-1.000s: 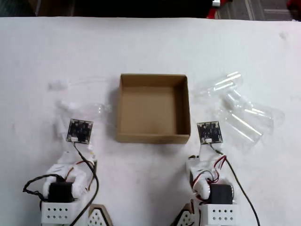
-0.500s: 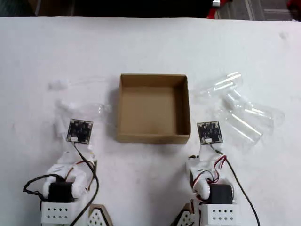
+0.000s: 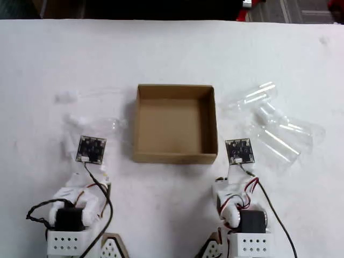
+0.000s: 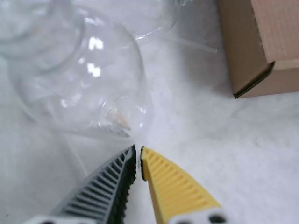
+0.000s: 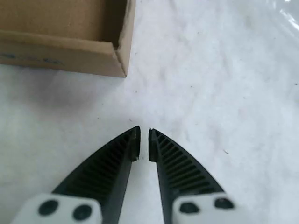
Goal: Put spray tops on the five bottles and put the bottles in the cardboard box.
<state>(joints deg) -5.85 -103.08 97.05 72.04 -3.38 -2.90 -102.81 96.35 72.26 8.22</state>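
We see nothing changed since earlier frames. Left end effector [image 4: 138,159] and right end effector [image 5: 144,143] both have tips together. A clear bottle [image 4: 79,79] lies just ahead of the left tips. The cardboard box [image 5: 70,58] is ahead of the right one. More bottles [image 3: 277,134] lie flat beyond its outer side, long axes slanted.

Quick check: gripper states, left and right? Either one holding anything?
Left gripper: closed, holding nothing.
Right gripper: closed, holding nothing.
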